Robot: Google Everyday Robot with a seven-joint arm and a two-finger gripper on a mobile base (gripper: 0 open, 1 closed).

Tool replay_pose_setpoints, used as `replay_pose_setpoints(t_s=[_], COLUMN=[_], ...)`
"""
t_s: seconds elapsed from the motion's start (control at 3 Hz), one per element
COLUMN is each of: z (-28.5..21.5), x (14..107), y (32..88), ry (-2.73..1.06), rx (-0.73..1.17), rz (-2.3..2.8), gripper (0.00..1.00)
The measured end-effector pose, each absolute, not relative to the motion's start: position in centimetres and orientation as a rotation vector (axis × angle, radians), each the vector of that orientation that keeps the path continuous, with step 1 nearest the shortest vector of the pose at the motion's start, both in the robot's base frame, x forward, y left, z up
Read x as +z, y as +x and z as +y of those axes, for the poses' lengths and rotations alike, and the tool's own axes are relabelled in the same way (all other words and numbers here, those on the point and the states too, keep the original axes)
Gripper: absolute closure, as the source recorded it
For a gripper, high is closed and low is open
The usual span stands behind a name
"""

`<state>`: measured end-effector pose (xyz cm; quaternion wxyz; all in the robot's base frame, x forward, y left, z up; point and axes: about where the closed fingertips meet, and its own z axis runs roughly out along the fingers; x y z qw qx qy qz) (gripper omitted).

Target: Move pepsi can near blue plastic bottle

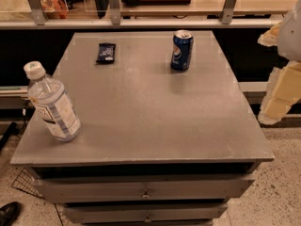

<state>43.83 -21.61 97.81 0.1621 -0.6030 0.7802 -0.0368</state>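
The pepsi can [181,50] stands upright at the far right of the grey cabinet top [150,107]; it is dark blue with a silver top and a round logo. The blue plastic bottle [51,103], clear with a white cap and a white-and-blue label, stands at the near left edge, leaning slightly. The two are far apart, across the top from each other. My gripper [280,81], white and cream, hangs at the right edge of the view, beyond the cabinet's right side, away from the can and holding nothing that I can see.
A flat dark blue snack wrapper [106,52] lies at the far left of the top. Behind the cabinet runs a glass-fronted shelf with metal posts [113,6]. Drawers [146,189] face me below. A black shoe [8,213] and a wire rack [23,182] are on the floor at left.
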Motion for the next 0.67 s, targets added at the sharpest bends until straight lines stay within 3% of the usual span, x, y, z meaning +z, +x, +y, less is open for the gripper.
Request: replay_pose_setpoints(t_s=[0.67], z=[-21.5], x=[97.0], y=[45.9], ry=[-1.671], rx=[-0.112], rz=[2.218], gripper=[0.00])
